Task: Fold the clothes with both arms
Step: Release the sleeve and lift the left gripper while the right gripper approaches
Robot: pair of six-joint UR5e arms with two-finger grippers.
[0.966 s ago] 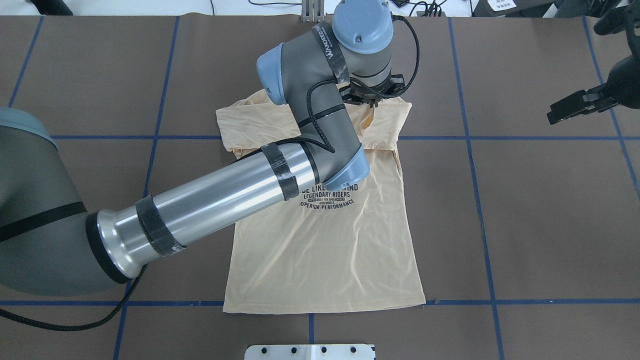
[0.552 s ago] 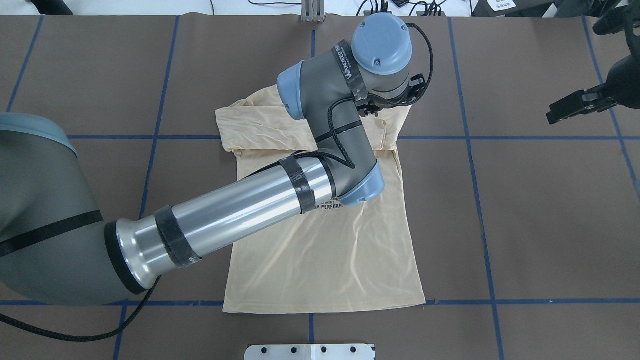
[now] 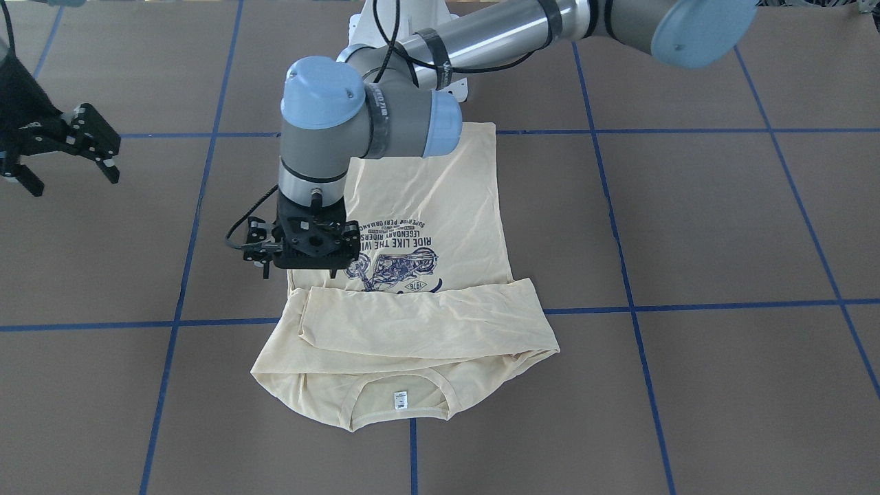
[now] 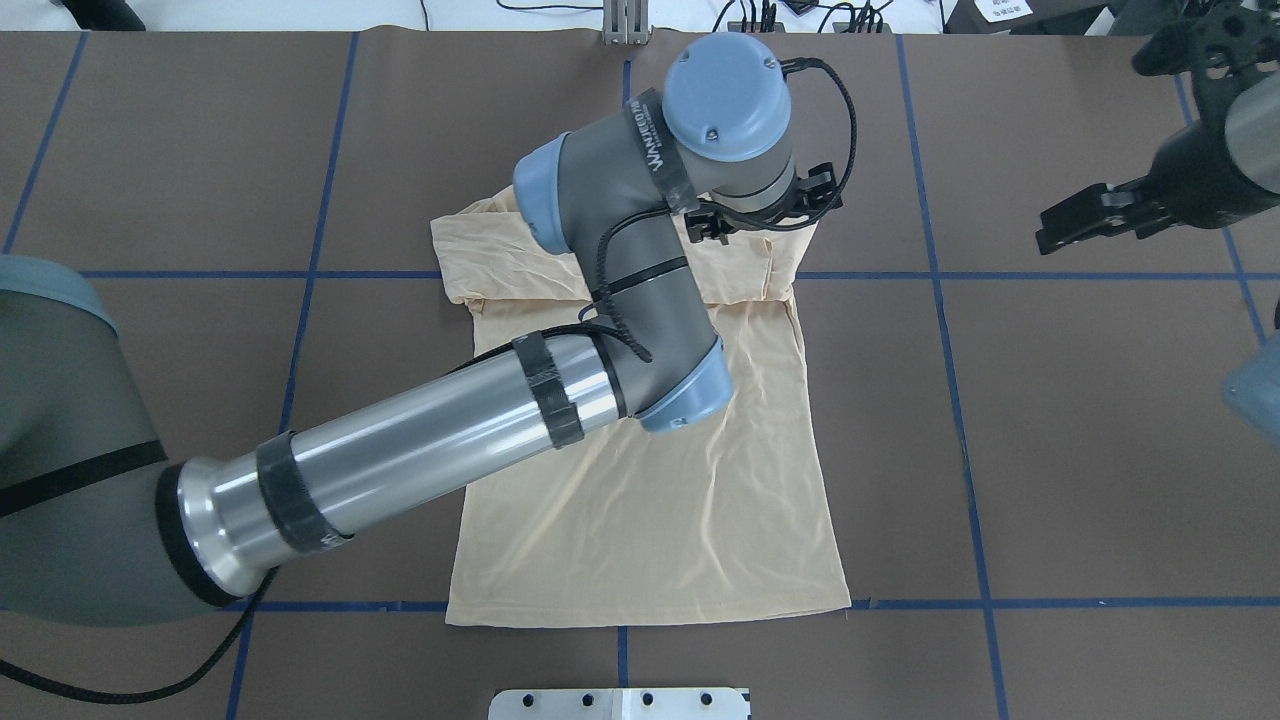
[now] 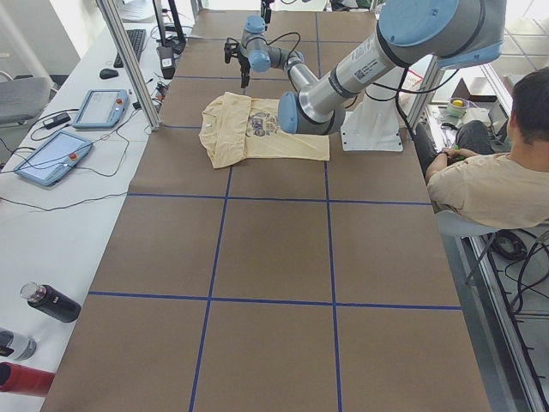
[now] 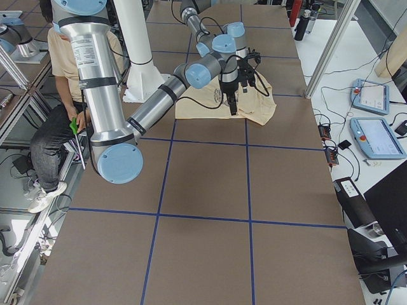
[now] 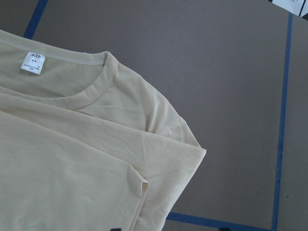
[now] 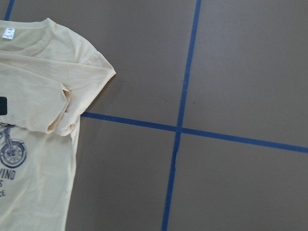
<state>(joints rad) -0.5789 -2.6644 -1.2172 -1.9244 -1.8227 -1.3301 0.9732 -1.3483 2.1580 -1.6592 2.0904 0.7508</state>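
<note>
L arm's black two-finger gripper (image 3: 309, 247) hangs pointing down; fingers are wide apart. Pale yellow long-sleeved T-shirt (image 4: 650, 520) lies flat right beneath it, long axis running back twd the base, sleeves folded across. R arm's black gripper (image 3: 69, 165) is spread, empty, well off sideways. I'd say L is nearer.

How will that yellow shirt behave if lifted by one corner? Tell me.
Probably floppy: the shirt lies flat and its folded sleeve drapes with soft wrinkles, so a lifted corner would likely sag. Likely light, since the fabric looks thin. If pushed, it may bunch on the table rather than slide.
</note>
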